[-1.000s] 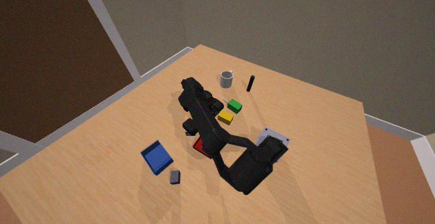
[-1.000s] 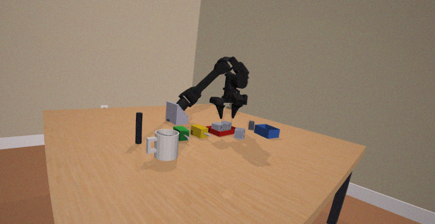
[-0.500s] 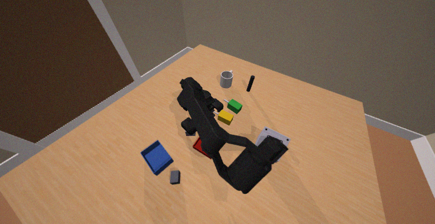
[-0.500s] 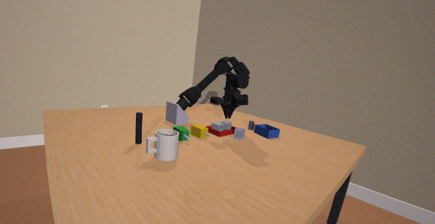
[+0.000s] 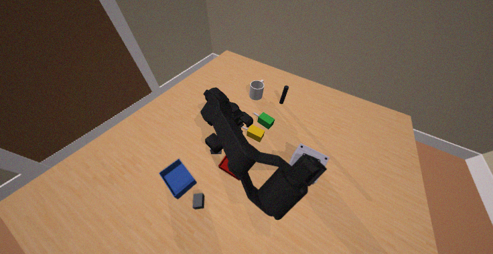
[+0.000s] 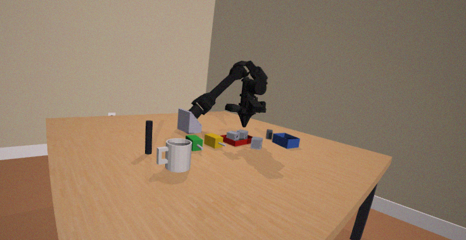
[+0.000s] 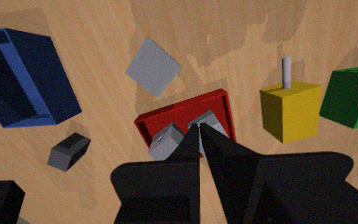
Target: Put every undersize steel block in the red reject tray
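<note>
1. Gripper [image 6: 244, 126] [image 7: 198, 127]: closed to almost nothing, empty, above the red reject tray [image 5: 226, 165] [image 6: 235, 143] [image 7: 180, 108].
2. Two steel blocks in it: likely rigid, dense, slick; grip opposite flat sides.
3. Green GO gauge [image 5: 266, 120] [image 6: 194, 142] [image 7: 350, 97], on the table: grasp its body, sparing the pin.

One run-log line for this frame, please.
gripper: shut, empty, above red tray | tray: two steel blocks | green gauge: on table
</note>
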Robot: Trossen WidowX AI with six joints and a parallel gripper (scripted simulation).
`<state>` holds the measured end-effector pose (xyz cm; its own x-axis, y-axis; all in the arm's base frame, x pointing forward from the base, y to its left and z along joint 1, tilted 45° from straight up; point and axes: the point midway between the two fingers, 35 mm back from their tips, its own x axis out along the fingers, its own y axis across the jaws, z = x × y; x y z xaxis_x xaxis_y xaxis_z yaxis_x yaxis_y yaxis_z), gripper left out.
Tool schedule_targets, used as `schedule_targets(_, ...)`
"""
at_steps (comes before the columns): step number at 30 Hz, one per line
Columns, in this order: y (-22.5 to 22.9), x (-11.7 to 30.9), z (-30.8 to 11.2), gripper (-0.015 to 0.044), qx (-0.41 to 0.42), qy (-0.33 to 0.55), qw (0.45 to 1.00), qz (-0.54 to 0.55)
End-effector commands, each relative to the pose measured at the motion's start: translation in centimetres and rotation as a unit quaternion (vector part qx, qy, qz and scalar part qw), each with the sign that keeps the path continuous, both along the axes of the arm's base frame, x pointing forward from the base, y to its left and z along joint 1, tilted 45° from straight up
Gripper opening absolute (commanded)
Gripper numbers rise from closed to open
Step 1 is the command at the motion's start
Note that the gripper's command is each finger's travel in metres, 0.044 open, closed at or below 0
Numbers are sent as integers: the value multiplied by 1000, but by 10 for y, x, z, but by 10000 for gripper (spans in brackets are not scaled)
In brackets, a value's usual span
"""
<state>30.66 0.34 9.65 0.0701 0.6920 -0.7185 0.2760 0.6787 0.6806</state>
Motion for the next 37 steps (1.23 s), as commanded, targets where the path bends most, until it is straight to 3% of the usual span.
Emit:
schedule_targets(1, 0, 0, 0, 79, 0, -1, 1000, 1)
schedule_targets(10, 0, 0, 0, 315, 0, -1, 1000, 1)
schedule_targets(15, -21, -11, 0, 440, -2, 47, 997, -53)
schedule_targets(20, -77, -51, 0, 440, 6, 176, 965, -195)
schedule_targets(26, -123, -109, 8, 440, 40, 319, 884, -339)
schedule_targets(37, -124, -111, 9, 440, 41, 323, 881, -343)
